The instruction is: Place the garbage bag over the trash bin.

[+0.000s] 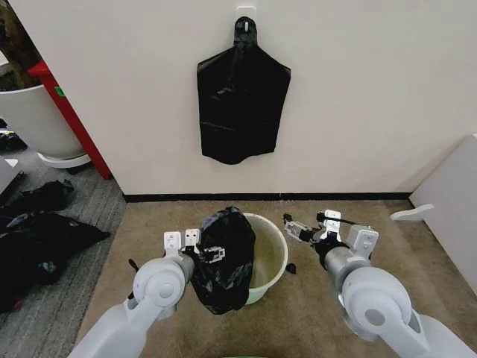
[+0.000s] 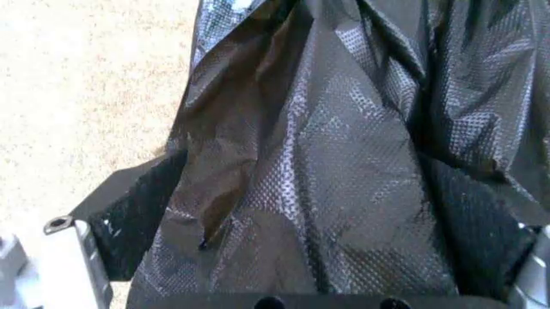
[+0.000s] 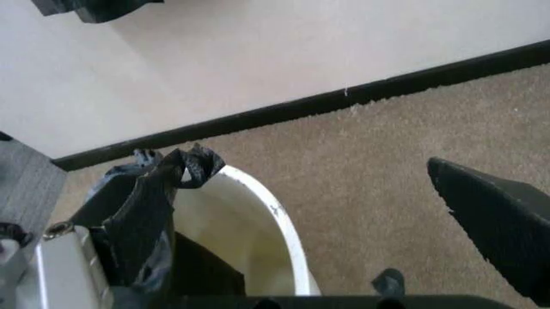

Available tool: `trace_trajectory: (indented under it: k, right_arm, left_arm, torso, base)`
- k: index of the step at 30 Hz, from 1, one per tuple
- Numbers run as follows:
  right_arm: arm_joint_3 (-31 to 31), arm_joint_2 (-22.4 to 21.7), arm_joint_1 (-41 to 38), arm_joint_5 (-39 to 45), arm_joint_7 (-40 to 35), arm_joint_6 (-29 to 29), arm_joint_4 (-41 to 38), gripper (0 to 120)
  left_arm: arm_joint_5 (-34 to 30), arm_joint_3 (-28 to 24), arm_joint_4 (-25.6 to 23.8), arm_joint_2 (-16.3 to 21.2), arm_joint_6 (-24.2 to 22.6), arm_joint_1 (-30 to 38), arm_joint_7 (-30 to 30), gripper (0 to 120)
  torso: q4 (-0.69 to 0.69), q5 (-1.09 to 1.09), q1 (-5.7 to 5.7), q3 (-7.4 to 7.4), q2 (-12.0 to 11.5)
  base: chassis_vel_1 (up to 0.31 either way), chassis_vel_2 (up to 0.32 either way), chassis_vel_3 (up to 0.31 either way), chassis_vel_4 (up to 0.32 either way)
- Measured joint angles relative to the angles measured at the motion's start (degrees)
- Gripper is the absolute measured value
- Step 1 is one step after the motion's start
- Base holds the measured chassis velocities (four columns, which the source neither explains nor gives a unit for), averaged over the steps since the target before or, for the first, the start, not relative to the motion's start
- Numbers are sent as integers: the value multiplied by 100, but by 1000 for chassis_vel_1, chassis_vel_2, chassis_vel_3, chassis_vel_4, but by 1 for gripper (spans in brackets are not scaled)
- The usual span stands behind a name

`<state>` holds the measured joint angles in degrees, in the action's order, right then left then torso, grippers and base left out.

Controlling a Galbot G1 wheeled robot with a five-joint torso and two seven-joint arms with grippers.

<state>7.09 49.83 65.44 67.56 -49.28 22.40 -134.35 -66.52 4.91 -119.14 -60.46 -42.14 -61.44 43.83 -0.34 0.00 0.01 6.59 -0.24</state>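
Observation:
The cream-white trash bin stands on the tan carpet in front of me. The glossy black garbage bag hangs over the bin's left rim and down its outer side. My left gripper is against the bag from the left. Seen from the left wrist, the left gripper is open, its fingers spread wide, with the wrinkled garbage bag lying between them. My right gripper hovers open just above the bin's right rim, holding nothing. From the right wrist, the trash bin and garbage bag lie beyond one finger.
A flat black sheaf of bags hangs from a wall hook straight ahead. A large white tub and a red post stand back left, black plastic heaps lie at left, and a white panel stands at right.

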Motion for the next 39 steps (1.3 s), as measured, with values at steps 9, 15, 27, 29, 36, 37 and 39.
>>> trace_trajectory:
  k: [9, 15, 27, 29, 36, 37, 39]
  right_arm:
    - [-18, -5, 7, 14, 13, 19, -57, 100]
    - [-39, 21, 23, 13, 16, 23, -64, 100]
    - [-71, 13, 58, 11, 41, 53, -130, 100]
    - [-75, 13, 60, 8, 51, 61, -137, 100]
    - [-78, 23, 63, -11, 56, 64, -136, 100]
    - [-78, 23, 65, -12, 56, 64, -136, 100]
    - [-76, 23, 66, -12, 56, 64, -137, 100]
  left_arm:
    - [34, -34, 168, -43, 0, 87, -61, 100]
    - [53, -108, 257, -77, 1, 105, -98, 100]
    - [80, -155, 300, -87, 13, 92, -196, 66]
    - [88, -144, 299, -84, 14, 65, -219, 57]
    - [130, -131, 308, -90, 14, -7, -265, 31]
    - [134, -129, 309, -89, 13, -14, -274, 27]
    - [138, -126, 311, -88, 12, -16, -284, 25]
  torso:
    - [0, 0, 0, 0, 0]
    - [0, 0, 0, 0, 0]
    - [1, 0, 0, -1, 0]
    - [0, 0, 0, -1, 0]
    - [0, 0, 0, 0, 0]
    - [0, 0, 0, 0, 0]
    - [0, 0, 0, 0, 0]
  base:
    - [0, 0, 0, 0]
    - [0, 0, 0, 0]
    - [0, 0, 0, 0]
    - [0, 0, 0, 0]
    - [0, 0, 0, 0]
    - [0, 0, 0, 0]
    - [0, 0, 0, 0]
